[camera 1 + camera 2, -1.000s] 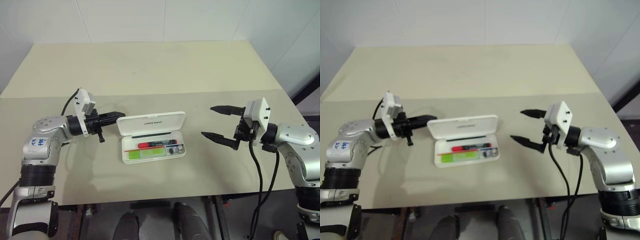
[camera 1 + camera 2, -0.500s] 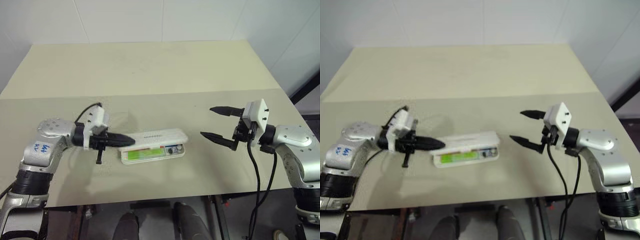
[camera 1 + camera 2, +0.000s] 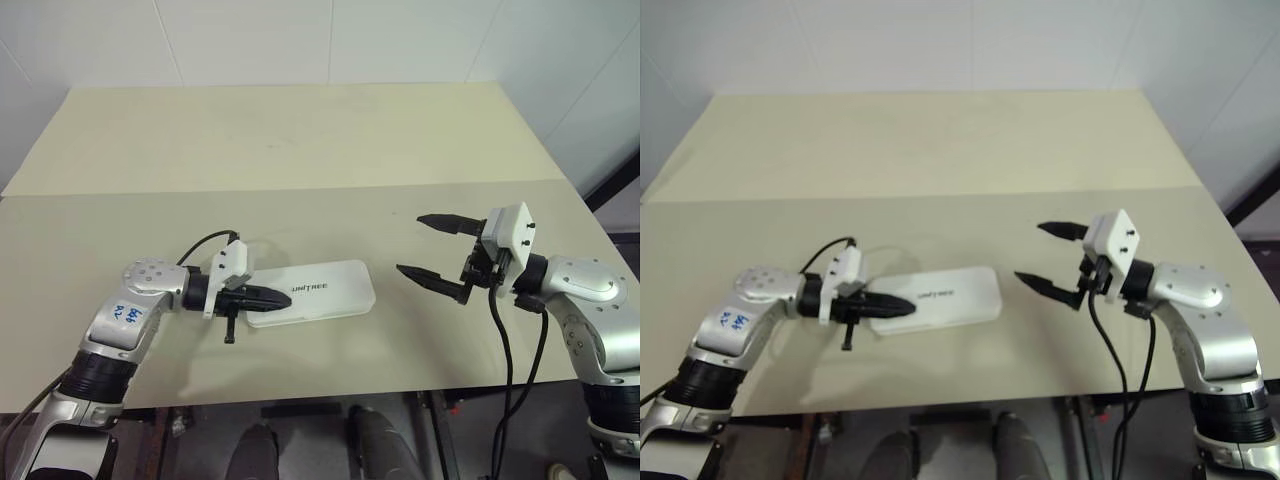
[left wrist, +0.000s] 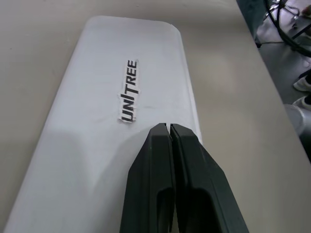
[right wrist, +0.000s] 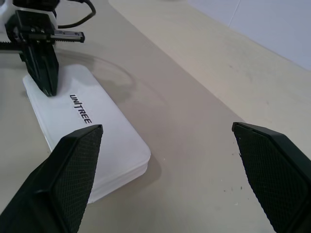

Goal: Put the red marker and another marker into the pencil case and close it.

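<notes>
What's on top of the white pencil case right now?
The left gripper, fingers shut, lies over the lid of the white hard plastic pencil case beside its lettering. The lid is down, so the inside is hidden.

white pencil case [image 3: 325, 291], black lettering [image 4: 129, 91]; beige table [image 3: 300, 150].

arms: silver-grey shells, black joint bands | wrists: white camera blocks, small dark screws | cables: black, looped | fingers: black, tapered, textured pads | left arm: blue handwritten label
</notes>
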Controlling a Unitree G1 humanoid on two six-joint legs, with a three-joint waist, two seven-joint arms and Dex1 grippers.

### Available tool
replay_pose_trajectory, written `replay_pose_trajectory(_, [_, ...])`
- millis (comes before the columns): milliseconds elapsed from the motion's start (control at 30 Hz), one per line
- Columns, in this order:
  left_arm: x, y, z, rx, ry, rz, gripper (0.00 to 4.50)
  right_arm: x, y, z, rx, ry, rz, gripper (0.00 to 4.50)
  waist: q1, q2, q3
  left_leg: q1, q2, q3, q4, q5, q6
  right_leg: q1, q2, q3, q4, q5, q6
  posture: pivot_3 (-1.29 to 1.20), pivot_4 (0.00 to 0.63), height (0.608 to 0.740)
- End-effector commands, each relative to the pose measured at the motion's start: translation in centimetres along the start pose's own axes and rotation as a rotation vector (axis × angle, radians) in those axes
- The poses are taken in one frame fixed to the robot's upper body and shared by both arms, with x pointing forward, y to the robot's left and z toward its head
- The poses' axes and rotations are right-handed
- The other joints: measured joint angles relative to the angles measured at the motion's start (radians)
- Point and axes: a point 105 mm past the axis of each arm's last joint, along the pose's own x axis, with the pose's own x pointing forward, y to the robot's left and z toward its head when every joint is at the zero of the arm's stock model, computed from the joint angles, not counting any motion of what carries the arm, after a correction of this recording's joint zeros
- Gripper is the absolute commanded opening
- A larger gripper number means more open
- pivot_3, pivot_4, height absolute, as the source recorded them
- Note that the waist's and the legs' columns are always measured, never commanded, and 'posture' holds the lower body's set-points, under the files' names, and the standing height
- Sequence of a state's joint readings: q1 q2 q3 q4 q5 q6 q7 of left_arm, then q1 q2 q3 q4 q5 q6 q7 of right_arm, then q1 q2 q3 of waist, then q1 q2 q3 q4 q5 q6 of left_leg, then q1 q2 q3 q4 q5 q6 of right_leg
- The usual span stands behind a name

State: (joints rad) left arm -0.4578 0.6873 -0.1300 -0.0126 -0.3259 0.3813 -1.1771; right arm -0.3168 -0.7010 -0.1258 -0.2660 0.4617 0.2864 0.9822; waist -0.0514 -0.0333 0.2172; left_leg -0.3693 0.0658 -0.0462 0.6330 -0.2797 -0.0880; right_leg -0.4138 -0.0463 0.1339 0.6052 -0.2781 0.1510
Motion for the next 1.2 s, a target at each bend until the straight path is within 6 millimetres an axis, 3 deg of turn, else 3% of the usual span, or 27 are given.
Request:
replay_pose_trajectory(33, [0.4,0.4,-1.4,-0.037,0.053,0.027,0.04,-0.1,0.1,1.2,-0.028,-0.041,-0.017,4.50,-0.001,0.000,0.000,0.000,0.000,0.000,0.000,0.000,0.000,0.000,0.000,0.000,0.000,0.000,-0.001,0.00,0.150,0.740])
replay_pose_trajectory(267, [1.9,0.4,-1.2,-0.043,0.064,0.007,0.04,0.1,0.6,1.0,-0.015,-0.056,-0.025,4.50,-0.001,0.000,0.000,0.000,0.000,0.000,0.004,0.000,0.000,0.002,0.000,0.001,-0.001,-0.004,-0.007,0.00,0.150,0.740])
replay_pose_trajectory(400, [1.8,0.2,0.1,-0.034,-0.011,0.006,0.04,0.2,0.7,1.0,-0.007,-0.061,-0.029,4.50,-0.002,0.000,-0.001,0.001,0.000,0.000,0.005,0.000,0.000,0.003,0.000,0.001,0.000,-0.004,-0.008,0.00,0.150,0.740])
replay_pose_trajectory(533, [-0.3,0.6,3.6,0.012,-0.224,0.047,0.04,0.2,0.8,0.7,0.005,-0.062,-0.021,4.50,-0.002,0.000,-0.001,-0.001,0.000,0.000,0.004,0.000,0.000,0.002,0.000,0.001,0.000,-0.004,-0.008,0.00,0.150,0.740])
replay_pose_trajectory(633, [-2.5,1.8,5.2,0.025,-0.350,0.175,0.04,0.4,0.6,0.6,0.011,-0.065,-0.015,4.50,-0.003,0.000,0.000,-0.001,0.000,0.000,0.003,0.000,0.000,0.001,0.000,0.001,0.000,-0.002,-0.005,0.00,0.150,0.740])
replay_pose_trajectory(867, [-5.4,0.8,6.6,0.045,-0.420,0.229,0.04,0.3,-0.2,0.3,0.020,-0.070,-0.021,4.50,-0.004,0.000,0.000,0.000,0.000,0.000,0.001,0.000,0.000,0.001,0.000,0.001,-0.001,0.001,0.002,0.00,0.150,0.740])
replay_pose_trajectory(1000, [-6.4,-0.2,4.9,0.007,-0.380,0.242,0.04,0.6,-0.4,0.1,0.022,-0.071,-0.020,4.50,-0.005,0.000,0.000,0.000,0.000,0.000,0.000,0.000,0.000,0.000,0.000,0.001,-0.001,0.001,0.002,0.00,0.150,0.740])
replay_pose_trajectory(1100, [-6.9,-0.5,4.2,-0.009,-0.374,0.268,0.66,0.6,-0.7,0.0,0.021,-0.071,-0.020,4.50,-0.006,0.000,0.000,0.000,0.000,0.000,-0.001,0.000,0.000,0.000,0.000,0.001,-0.002,0.000,-0.001,0.00,0.150,0.740])
replay_pose_trajectory(1200, [-7.2,-0.5,4.1,-0.011,-0.377,0.289,1.63,0.5,-0.9,-0.1,0.019,-0.072,-0.020,4.50,-0.001,0.000,0.000,-0.001,0.000,0.000,-0.001,0.000,0.000,0.000,0.000,0.001,-0.003,-0.001,-0.003,0.00,0.150,0.740])
